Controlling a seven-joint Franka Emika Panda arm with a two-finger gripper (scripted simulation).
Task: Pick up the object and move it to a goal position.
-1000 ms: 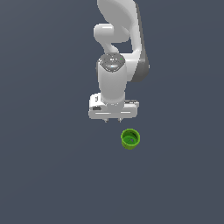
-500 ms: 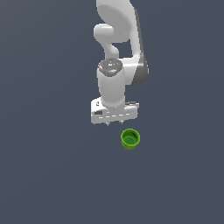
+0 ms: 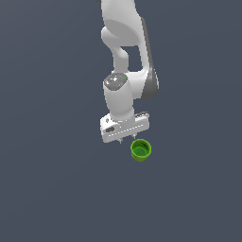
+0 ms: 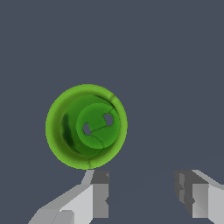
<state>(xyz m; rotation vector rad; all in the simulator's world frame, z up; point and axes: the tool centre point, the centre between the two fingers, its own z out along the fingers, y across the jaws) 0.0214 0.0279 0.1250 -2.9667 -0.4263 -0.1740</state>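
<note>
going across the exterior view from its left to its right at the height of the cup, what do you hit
bare dark grey floor → white gripper, its fingertips just reaching that height → green cup → bare floor again

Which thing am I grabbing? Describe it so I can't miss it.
Follow the white robot arm down to its open white gripper. Just beside it, toward the exterior view's right, stands a small bright green round cup: thick-rimmed, darker inside, the only coloured thing on the grey floor.

Floor surface (image 3: 52, 189): flat, uniform dark slate grey-blue, matte, no markings, seams or edges visible. Fills whole exterior view and whole wrist view (image 4: 175, 65). No other loose items resting on floor surface in either view.
</note>
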